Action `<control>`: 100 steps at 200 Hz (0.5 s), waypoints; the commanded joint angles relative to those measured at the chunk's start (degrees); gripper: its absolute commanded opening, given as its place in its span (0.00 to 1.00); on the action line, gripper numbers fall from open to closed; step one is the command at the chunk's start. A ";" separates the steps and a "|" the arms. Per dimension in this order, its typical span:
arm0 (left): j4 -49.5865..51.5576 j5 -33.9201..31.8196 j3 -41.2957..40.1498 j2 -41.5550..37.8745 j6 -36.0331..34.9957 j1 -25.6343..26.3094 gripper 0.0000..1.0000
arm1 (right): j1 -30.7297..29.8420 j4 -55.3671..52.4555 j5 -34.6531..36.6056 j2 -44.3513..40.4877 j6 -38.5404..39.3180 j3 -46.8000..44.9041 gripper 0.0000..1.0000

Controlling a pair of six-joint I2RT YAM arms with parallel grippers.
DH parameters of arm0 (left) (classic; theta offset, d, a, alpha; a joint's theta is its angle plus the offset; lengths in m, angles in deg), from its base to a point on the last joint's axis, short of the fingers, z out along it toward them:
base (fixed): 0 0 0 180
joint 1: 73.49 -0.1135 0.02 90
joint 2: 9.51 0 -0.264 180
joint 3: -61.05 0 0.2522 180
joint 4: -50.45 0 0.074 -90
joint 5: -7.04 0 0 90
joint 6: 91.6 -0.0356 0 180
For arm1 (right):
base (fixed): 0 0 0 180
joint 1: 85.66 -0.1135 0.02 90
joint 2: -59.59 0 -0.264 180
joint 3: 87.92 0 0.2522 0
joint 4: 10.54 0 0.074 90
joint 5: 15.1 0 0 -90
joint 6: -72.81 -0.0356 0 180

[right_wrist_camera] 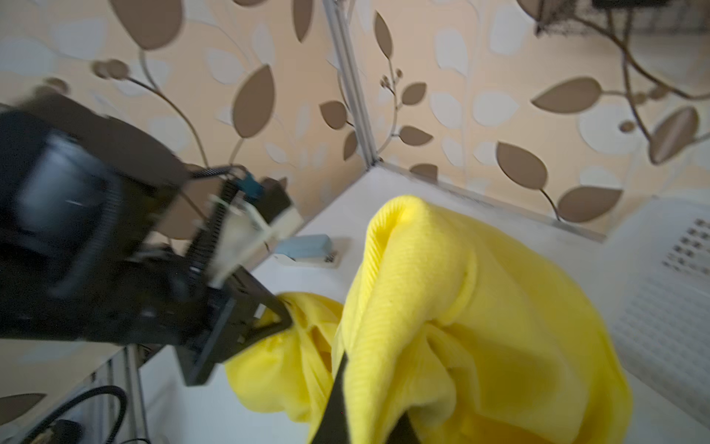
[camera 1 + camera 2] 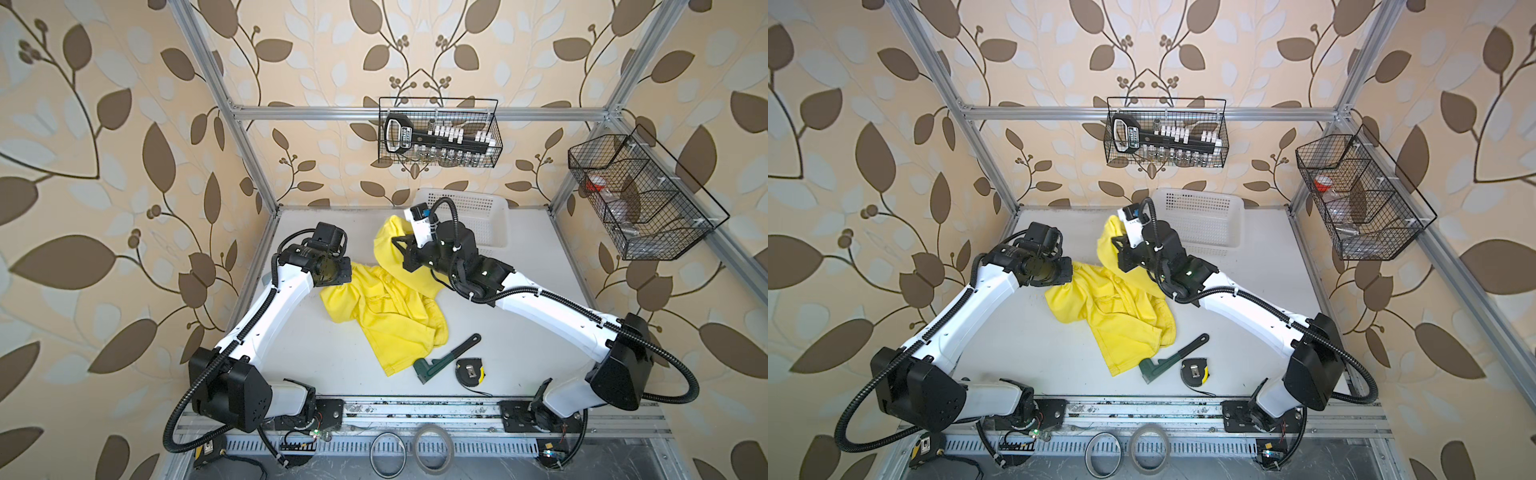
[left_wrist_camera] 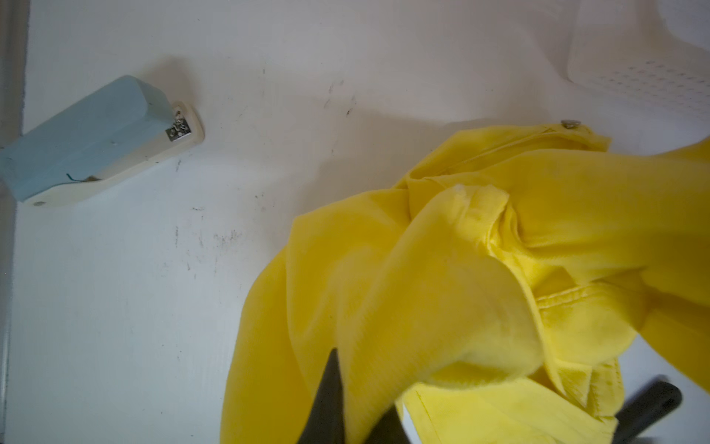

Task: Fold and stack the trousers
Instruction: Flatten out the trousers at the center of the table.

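The bright yellow trousers (image 2: 386, 307) (image 2: 1113, 309) lie crumpled in the middle of the white table. My right gripper (image 2: 397, 243) (image 2: 1116, 241) is shut on a fold of them and holds that part up above the table; in the right wrist view the ribbed cloth (image 1: 461, 307) drapes over the gripper (image 1: 374, 392). My left gripper (image 2: 347, 276) (image 2: 1068, 272) is above the table at the heap's left edge, shut on the trousers. In the left wrist view the cloth (image 3: 442, 269) is pinched between the gripper (image 3: 359, 388) fingers. A metal button (image 3: 571, 123) shows at the waistband.
A white perforated basket (image 2: 486, 216) stands at the back behind the right arm. A green wrench (image 2: 444, 361) and a tape measure (image 2: 469, 370) lie near the trousers' front end. A pale blue stapler (image 3: 96, 142) (image 1: 307, 250) sits by the left wall. Wire baskets (image 2: 440, 133) hang above.
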 commanded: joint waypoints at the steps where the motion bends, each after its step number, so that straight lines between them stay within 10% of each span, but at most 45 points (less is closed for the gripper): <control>1: 0.37 1.40 -1.24 -4.06 2.33 -0.59 0.12 | -2.61 4.52 0.31 5.10 -0.17 4.94 0.03; 63: 5.45 -15.65 -6.23 -13.44 5.04 -1.80 0.44 | -9.11 4.30 -5.14 18.08 -3.14 6.10 0.10; 100: 6.39 -18.06 -6.43 -18.70 6.29 -2.04 0.54 | -9.26 0.52 -7.59 13.39 -0.35 -0.68 0.38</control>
